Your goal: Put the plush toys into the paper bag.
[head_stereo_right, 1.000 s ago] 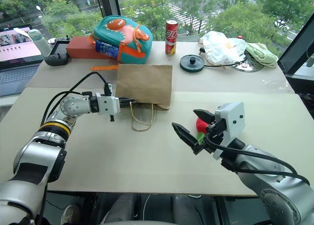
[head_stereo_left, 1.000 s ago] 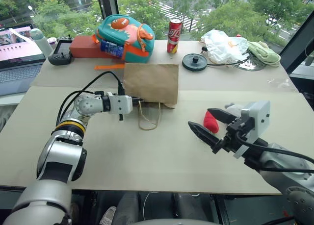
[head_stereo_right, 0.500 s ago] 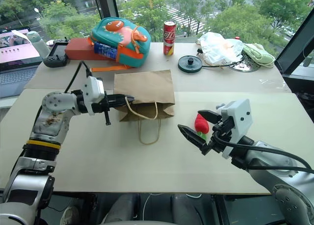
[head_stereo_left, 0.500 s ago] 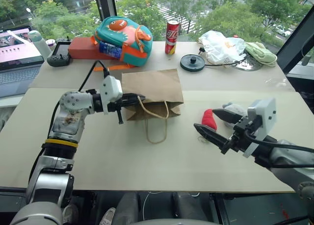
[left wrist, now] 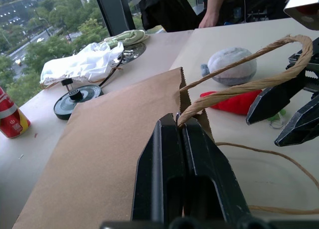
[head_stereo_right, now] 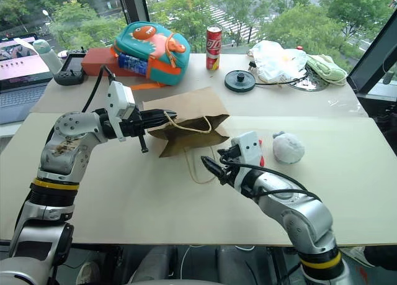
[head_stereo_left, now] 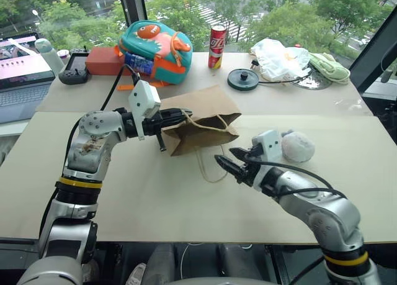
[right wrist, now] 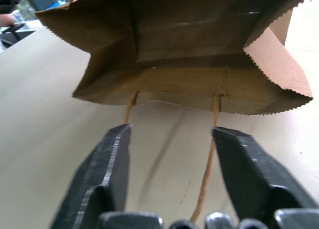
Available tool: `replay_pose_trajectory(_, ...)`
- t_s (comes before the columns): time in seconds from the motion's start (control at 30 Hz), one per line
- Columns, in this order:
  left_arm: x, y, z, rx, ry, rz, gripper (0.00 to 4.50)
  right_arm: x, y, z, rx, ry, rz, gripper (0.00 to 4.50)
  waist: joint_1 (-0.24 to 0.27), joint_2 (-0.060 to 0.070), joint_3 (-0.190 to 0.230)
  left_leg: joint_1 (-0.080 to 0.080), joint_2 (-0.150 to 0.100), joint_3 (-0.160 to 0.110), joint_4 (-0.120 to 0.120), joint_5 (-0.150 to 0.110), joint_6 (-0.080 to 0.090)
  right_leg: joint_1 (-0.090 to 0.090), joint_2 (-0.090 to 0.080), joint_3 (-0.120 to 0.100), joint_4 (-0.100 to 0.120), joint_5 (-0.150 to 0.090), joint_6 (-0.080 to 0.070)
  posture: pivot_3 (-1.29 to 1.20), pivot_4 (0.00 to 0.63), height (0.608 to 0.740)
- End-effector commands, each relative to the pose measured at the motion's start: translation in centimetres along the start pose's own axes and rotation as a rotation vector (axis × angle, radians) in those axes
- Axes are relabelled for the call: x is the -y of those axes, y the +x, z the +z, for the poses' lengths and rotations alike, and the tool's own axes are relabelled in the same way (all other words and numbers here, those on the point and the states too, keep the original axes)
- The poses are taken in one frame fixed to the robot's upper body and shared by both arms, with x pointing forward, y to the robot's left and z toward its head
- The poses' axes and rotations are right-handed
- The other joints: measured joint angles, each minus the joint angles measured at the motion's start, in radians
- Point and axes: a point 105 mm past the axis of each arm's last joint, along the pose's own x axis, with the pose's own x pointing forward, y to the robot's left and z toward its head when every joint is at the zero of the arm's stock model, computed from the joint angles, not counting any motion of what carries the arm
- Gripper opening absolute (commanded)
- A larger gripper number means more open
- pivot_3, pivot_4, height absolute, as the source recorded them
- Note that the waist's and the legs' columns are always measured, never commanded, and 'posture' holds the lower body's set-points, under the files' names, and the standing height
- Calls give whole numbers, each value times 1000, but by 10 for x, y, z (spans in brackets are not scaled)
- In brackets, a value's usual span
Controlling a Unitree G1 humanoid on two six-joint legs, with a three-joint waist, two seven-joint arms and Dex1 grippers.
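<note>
The paper bag [head_stereo_left: 201,118] lies lengthwise, mouth facing four o'clock; left gripper [head_stereo_left: 183,116] pinches its handle [left wrist: 239,82], right gripper [head_stereo_left: 232,161] stands spread.

The brown kraft paper bag [head_stereo_left: 201,118] sits mid-table, mouth facing near. Right of it lies the round fuzzy grey-white ball toy [head_stereo_left: 298,146], with the red plush toy [left wrist: 230,102] just beside it. Far behind the bag sit the teal-and-orange monster backpack [head_stereo_left: 156,41] and, to its right, the red drink can [head_stereo_left: 217,38], then the white plastic bag [head_stereo_left: 279,54]. A laptop [head_stereo_left: 22,61] is at far left.
</note>
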Motion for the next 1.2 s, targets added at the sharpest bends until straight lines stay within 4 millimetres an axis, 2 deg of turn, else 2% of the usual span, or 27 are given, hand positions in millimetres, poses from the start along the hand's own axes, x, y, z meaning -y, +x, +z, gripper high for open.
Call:
replay_pose_trajectory(0.03,-2,2,13,34,37,-1,0,-7,5,16,75,-40,5,1435,-1,0,0,-1,0,0,0,0,0,-1,0,0,0,0,0,0,150,739)
replay_pose_trajectory(0.17,-1,6,14,44,33,-10,0,-7,19,22,100,-55,-14,118,-5,0,0,0,0,0,0,0,0,-1,0,0,1,0,0,0,150,739)
replay_pose_trajectory(0.2,-1,7,15,49,31,-15,0,-6,24,24,109,-62,-29,23,-5,0,0,0,0,0,0,0,0,-1,0,0,1,0,0,0,150,739)
replay_pose_trajectory(0.43,-2,12,19,66,21,-15,0,0,49,28,152,-104,-96,23,-5,0,0,-2,0,0,0,0,0,-3,0,0,1,0,0,0,150,739)
replay_pose_trajectory(0.6,-3,13,21,71,16,-12,0,-2,69,28,187,-139,-107,23,-5,0,0,-3,0,0,0,0,0,-5,0,0,1,0,-1,0,150,739)
replay_pose_trajectory(0.83,-4,15,23,79,10,-7,0,-11,103,7,134,-146,-87,23,-8,0,0,-3,0,0,-1,0,0,-6,0,0,2,0,-1,0,150,739)
replay_pose_trajectory(1.1,-8,11,23,70,14,6,0,-11,103,0,135,-84,-67,23,-7,1,0,-6,0,0,-2,0,0,-11,0,0,3,1,-1,0,150,739)
replay_pose_trajectory(1.2,-11,10,22,63,18,16,0,-10,102,-10,96,-91,-62,23,-7,1,0,-6,0,0,-2,0,0,-10,0,0,3,1,-1,0,150,739)
